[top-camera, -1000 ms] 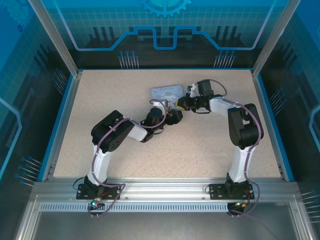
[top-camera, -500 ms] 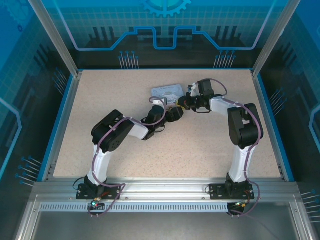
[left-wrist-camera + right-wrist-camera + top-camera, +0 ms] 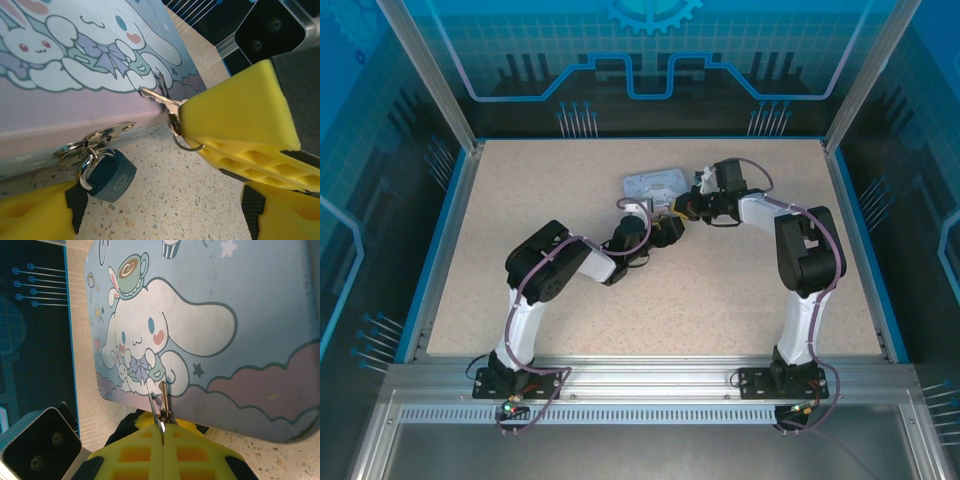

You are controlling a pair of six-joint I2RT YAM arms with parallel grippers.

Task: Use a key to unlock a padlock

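Note:
A small dark teal padlock [image 3: 109, 175] hangs from the metal hasp [image 3: 95, 137] on the front of a pastel cartoon tin [image 3: 75, 65]. My left gripper [image 3: 160, 222] is open and low on the table in front of the tin. Its left finger [image 3: 35, 212] is right beside the padlock, and nothing sits between its pads. My right gripper [image 3: 164, 432] is shut on a key [image 3: 163, 396] on a ring with a second key, their tips over the tin's lid edge [image 3: 200, 315]. The left wrist view shows the key [image 3: 159, 97] above and right of the padlock.
The tin [image 3: 655, 185] lies at the back centre of the speckled table [image 3: 570, 180], with both grippers [image 3: 665, 228] [image 3: 682, 208] meeting at its front edge. A blue rim [image 3: 438, 235] and frame posts bound the table. Open table lies left, right and toward the arm bases.
My left gripper has shifted slightly in front of the tin and its jaws have narrowed a little. The right gripper and the keys have stayed put.

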